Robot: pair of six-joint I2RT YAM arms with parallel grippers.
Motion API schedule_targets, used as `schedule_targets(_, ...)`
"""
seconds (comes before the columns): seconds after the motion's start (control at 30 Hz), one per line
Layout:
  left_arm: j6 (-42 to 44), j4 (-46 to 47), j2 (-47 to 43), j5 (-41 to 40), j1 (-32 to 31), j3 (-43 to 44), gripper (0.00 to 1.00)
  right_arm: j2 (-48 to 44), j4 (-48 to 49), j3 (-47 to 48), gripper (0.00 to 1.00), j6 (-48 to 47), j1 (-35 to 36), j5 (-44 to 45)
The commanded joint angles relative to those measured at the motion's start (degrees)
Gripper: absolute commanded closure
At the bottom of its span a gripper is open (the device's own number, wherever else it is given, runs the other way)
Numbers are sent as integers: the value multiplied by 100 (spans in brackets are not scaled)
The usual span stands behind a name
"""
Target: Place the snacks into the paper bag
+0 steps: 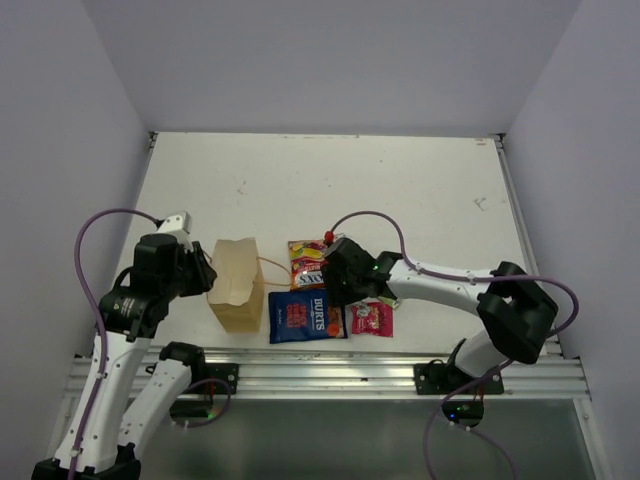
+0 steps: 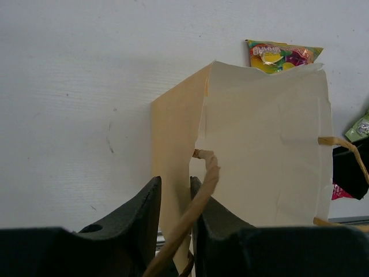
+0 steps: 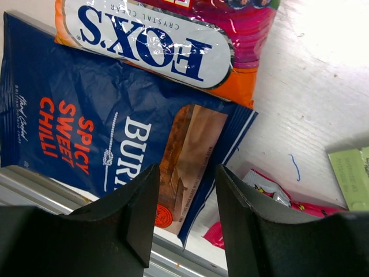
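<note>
Hovering directly above the large dark blue crisp bag, the right hand has its fingers apart and nothing between them. The crisp bag lies flat at the near edge of the white surface, with its long axis running left to right. The right hand is over its right-hand end.

The red-orange candy bag lies on the far side of the crisp bag, touching it. The small pink packet and the small pale green packet lie just to the right.

The tan-brown upright paper bag stands just left of the crisp bag's left end. The left hand is at the bag's left side. Its fingers are narrowly apart with the bag's wall edge in the gap, and a looped string handle crosses one finger. Whether they actually pinch the paper cannot be told.

Assessment: the right arm is the nearer to every packet, and each must travel leftward into the bag. None appears to be inside yet.
</note>
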Motion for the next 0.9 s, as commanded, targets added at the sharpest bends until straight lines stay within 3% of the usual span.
schedule_targets(0.0,182,151,-59,96,0,10,71,247,353,-64,52,88,21,-173)
schedule_targets(0.2,235,195,-94,114,-9,-87,73,345,99,-20,53,202,30,64)
schedule_targets(0.33,243,222,-129,157,-9,-113,84,143,-50,-55,52,289,30,336)
schedule_targets(0.47,252,248,-129,184,-26,-131,85,159,-139,-82,51,386,30,434)
schedule_targets(0.77,278,257,-129,193,-106,-131,89,862,-7,138,46,351,21,-41)
schedule_targets(0.87,279,257,-138,166,-123,-122,94,951,28,156,51,316,21,-154)
